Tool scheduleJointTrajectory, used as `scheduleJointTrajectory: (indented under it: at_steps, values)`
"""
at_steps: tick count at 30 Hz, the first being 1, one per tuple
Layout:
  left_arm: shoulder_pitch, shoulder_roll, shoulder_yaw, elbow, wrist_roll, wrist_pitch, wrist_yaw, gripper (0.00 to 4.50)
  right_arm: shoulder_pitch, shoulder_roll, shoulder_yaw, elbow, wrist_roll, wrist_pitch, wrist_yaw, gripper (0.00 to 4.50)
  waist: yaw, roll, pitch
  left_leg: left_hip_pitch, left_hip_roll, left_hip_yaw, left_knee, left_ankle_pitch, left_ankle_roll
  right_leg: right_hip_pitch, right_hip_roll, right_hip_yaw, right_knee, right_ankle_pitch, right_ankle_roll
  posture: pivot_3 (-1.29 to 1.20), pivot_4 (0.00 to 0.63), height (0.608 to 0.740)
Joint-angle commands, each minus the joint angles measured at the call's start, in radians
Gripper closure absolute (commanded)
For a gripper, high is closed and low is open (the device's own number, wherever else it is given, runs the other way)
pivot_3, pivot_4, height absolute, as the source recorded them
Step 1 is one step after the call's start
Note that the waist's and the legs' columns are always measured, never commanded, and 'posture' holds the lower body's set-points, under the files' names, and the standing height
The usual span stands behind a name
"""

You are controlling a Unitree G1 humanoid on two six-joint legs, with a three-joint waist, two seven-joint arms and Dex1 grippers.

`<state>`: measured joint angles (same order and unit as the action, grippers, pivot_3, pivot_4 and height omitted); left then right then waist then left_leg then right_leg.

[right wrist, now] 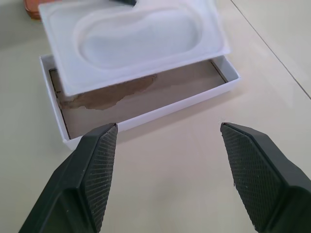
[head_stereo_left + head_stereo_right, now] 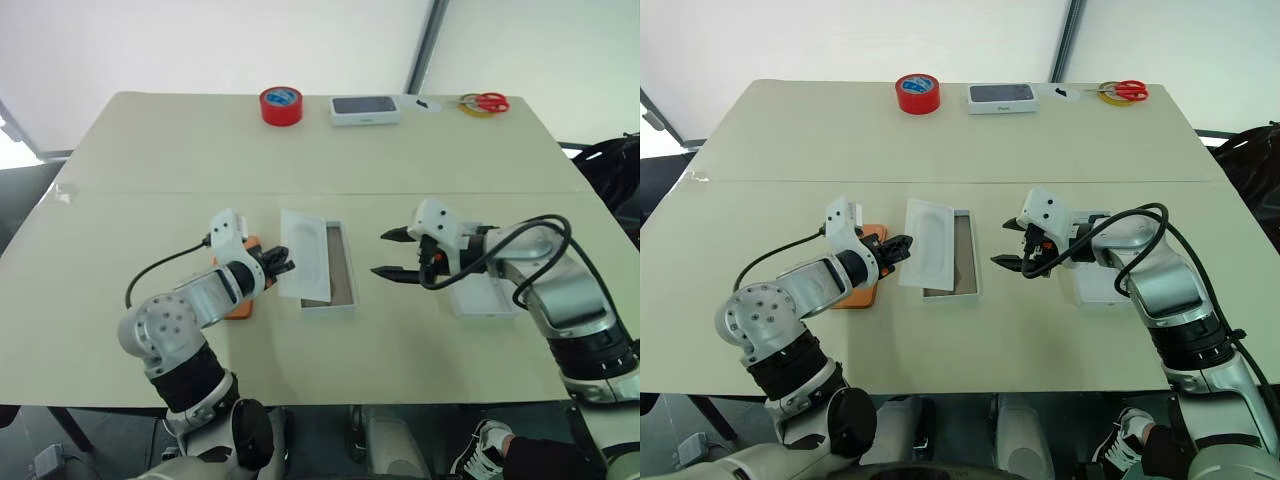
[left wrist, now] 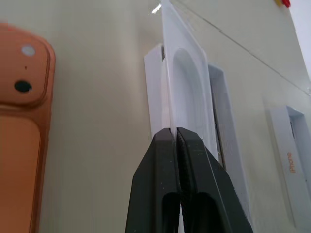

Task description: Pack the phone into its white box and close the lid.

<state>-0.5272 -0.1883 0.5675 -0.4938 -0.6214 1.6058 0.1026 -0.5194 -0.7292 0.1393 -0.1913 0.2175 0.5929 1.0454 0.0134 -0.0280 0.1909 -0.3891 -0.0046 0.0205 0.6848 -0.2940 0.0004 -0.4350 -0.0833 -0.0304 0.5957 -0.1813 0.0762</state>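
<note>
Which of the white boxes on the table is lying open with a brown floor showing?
The white box at the table's centre, between the two arms, with the white insert tilted over it. The far box is closed, with a dark phone picture on top.

Silver-grey jointed arms, white wrist housings, black looping cables; each hand [image 2: 392, 254] two black ridged fingers [image 1: 99, 165].

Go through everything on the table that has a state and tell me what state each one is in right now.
white box: open, nothing on its brown floor.
white insert: pinched at its edge by the left tool, tilted over the box.
phone: camera side up on the table, outside the box.
lid: off the box, beside the right arm.
right tool: open, holding nothing.
</note>
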Motion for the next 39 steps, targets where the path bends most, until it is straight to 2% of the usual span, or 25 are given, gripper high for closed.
scheduleJointTrajectory:
  at_steps: [1,8,11,18,21,23,24,26,29,31,33,35,39]
  values:
    - [-0.008,-0.109,-0.036,-0.047,-0.05,0.009,0.016,4.5,-0.016,0.008,-0.007,0.001,0.008,-0.016,-0.012,0.97,0.0,0.0,0.0,0.0,0.0,0.0,0.0,0.0,0.0,0.0,0.0,0.0,0.0,0.0,0.0,0.0,0.15,0.732]
    - [0.003,-0.111,-0.059,-0.004,-0.061,0.009,0.024,4.5,-0.015,0.022,0.015,0.012,-0.001,-0.025,-0.024,0.97,-0.001,0.0,0.0,0.0,0.0,0.0,0.0,0.0,0.0,0.0,0.0,0.0,0.0,0.0,-0.001,0.0,0.15,0.732]
    - [-0.006,-0.107,-0.059,0.013,-0.063,0.009,0.019,3.52,-0.009,0.026,0.023,0.01,-0.005,-0.027,-0.029,0.92,-0.001,0.0,0.0,0.0,0.0,0.0,0.0,0.0,0.0,0.0,0.0,0.0,0.0,-0.001,-0.001,0.0,0.15,0.732]
    - [-0.05,-0.09,-0.001,0.002,-0.101,0.009,-0.009,0.02,-0.015,0.035,0.029,0.004,-0.001,-0.026,-0.044,0.92,-0.001,0.0,0.0,0.0,0.0,0.0,0.0,0.0,0.0,0.0,0.0,0.0,0.0,-0.001,-0.001,0.0,0.15,0.732]
    - [-0.096,-0.048,0.052,-0.015,-0.149,0.009,-0.031,0.02,-0.035,0.063,0.036,0.018,-0.006,-0.022,-0.069,0.92,-0.001,0.0,0.0,0.0,0.0,0.0,0.0,0.0,0.0,0.0,0.0,0.0,0.0,-0.001,-0.002,0.0,0.15,0.732]
    - [-0.111,-0.012,0.065,-0.018,-0.165,0.009,-0.036,0.0,-0.049,0.076,0.045,0.026,-0.01,-0.013,-0.076,1.48,-0.001,0.0,0.0,0.0,0.0,0.0,0.0,0.0,0.0,0.0,0.0,0.0,0.0,-0.001,-0.001,0.0,0.15,0.732]
    - [-0.113,0.012,0.066,-0.018,-0.166,0.009,-0.041,0.0,-0.058,0.086,0.05,0.032,-0.012,-0.004,-0.085,1.8,-0.002,0.0,0.0,0.0,0.0,0.0,0.0,0.0,0.0,0.0,0.001,0.0,0.0,-0.001,-0.001,0.0,0.15,0.732]
    - [-0.101,0.087,0.043,-0.025,-0.156,-0.001,-0.065,0.0,-0.076,0.106,0.064,0.041,-0.022,0.008,-0.103,2.81,-0.002,0.0,0.0,0.0,-0.001,0.0,0.0,0.0,0.0,0.0,0.0,0.0,0.0,-0.001,-0.001,0.0,0.15,0.732]
    - [0.008,0.32,-0.115,-0.055,-0.099,-0.117,-0.166,0.0,-0.112,0.159,0.105,0.052,-0.046,0.041,-0.149,4.41,-0.017,0.0,0.0,0.0,-0.001,0.001,-0.001,0.0,0.0,-0.001,0.001,0.0,0.0,0.0,0.001,0.0,0.15,0.732]
    - [0.112,0.49,-0.214,-0.064,-0.04,-0.263,-0.266,0.0,-0.138,0.209,0.139,0.055,-0.067,0.069,-0.19,4.47,-0.029,0.001,0.0,0.001,0.0,0.001,-0.003,0.001,-0.001,-0.003,0.002,0.001,0.003,0.0,0.001,0.0,0.15,0.732]
    - [0.204,0.605,-0.238,-0.05,0.004,-0.409,-0.361,0.0,-0.163,0.261,0.165,0.066,-0.089,0.091,-0.235,4.47,-0.032,0.001,0.0,0.0,0.0,0.001,-0.003,0.001,-0.002,-0.006,0.002,0.002,0.004,0.0,-0.001,0.0,0.15,0.732]
    - [0.29,0.686,-0.221,-0.034,0.028,-0.536,-0.453,0.0,-0.189,0.315,0.191,0.095,-0.117,0.109,-0.283,4.47,-0.027,0.001,0.0,-0.001,0.002,0.001,-0.004,0.002,-0.004,-0.007,0.002,0.002,0.004,0.0,-0.004,0.0,0.15,0.732]
    - [0.411,0.782,-0.207,-0.019,0.053,-0.693,-0.576,0.0,-0.22,0.382,0.232,0.153,-0.176,0.109,-0.358,4.47,-0.018,0.001,0.0,-0.002,0.001,0.001,-0.003,0.002,-0.004,-0.007,0.0,0.001,0.002,0.0,-0.006,0.0,0.15,0.732]
